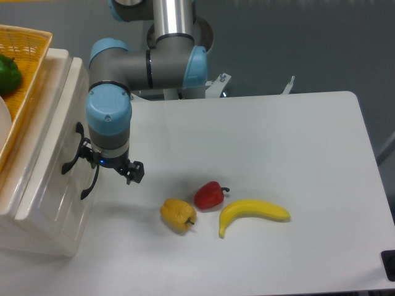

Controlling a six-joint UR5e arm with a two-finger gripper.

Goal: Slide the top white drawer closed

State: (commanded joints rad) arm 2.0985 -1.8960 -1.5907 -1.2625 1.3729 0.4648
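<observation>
Fixed camera: your claw (111, 168) sits against the front of the top white drawer (52, 157) at the worktop's (278, 148) left edge, beside its black handle (71, 157); you cannot tell whether the fingers are apart or together. A yellow pepper (178, 215), red pepper (209, 195) and banana (252, 213) lie nearby.

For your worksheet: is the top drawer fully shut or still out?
Nearly shut: the top drawer juts only slightly past the cabinet.
</observation>
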